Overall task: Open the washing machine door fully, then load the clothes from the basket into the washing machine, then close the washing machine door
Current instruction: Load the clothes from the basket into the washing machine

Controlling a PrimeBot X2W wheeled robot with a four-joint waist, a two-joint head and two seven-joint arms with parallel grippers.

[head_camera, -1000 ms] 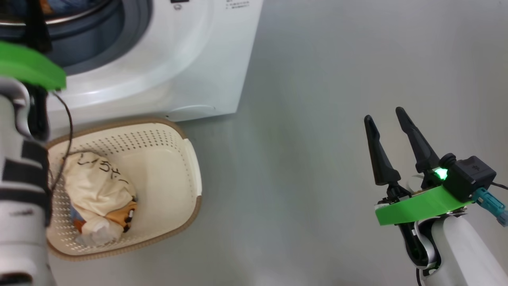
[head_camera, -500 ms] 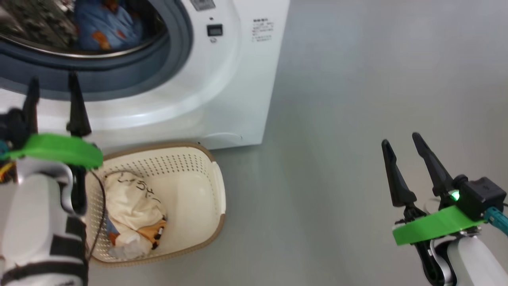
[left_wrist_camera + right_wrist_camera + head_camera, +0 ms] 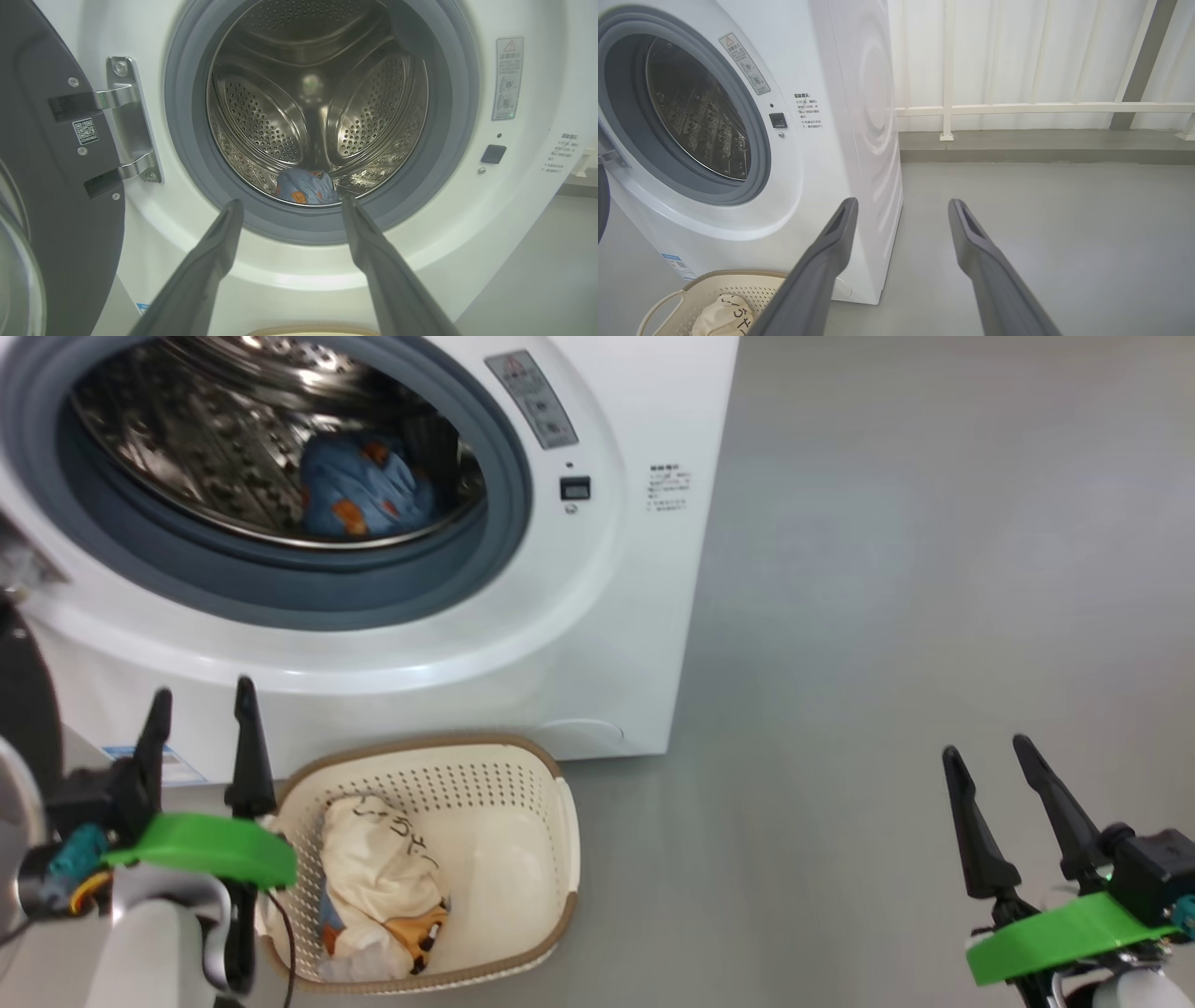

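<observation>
The washing machine (image 3: 597, 616) stands with its door (image 3: 56, 163) swung open to the left. A light blue garment with orange prints (image 3: 369, 499) lies in the steel drum (image 3: 317, 93). On the floor in front sits the cream basket (image 3: 523, 775), with the cream garment with black lettering (image 3: 383, 863) inside it. My left gripper (image 3: 203, 691) is open and empty, just left of the basket and below the drum opening. My right gripper (image 3: 985, 748) hangs open and empty over bare floor, far right of the basket.
Grey floor (image 3: 887, 616) stretches to the right of the machine. A white railing and wall (image 3: 1041, 108) stand behind a low step in the right wrist view. A blue label sticker (image 3: 173, 765) sits low on the machine's front.
The head camera has tilted up, so the drum now shows. My left gripper has drawn back from the drum opening. The right gripper has moved a little.
</observation>
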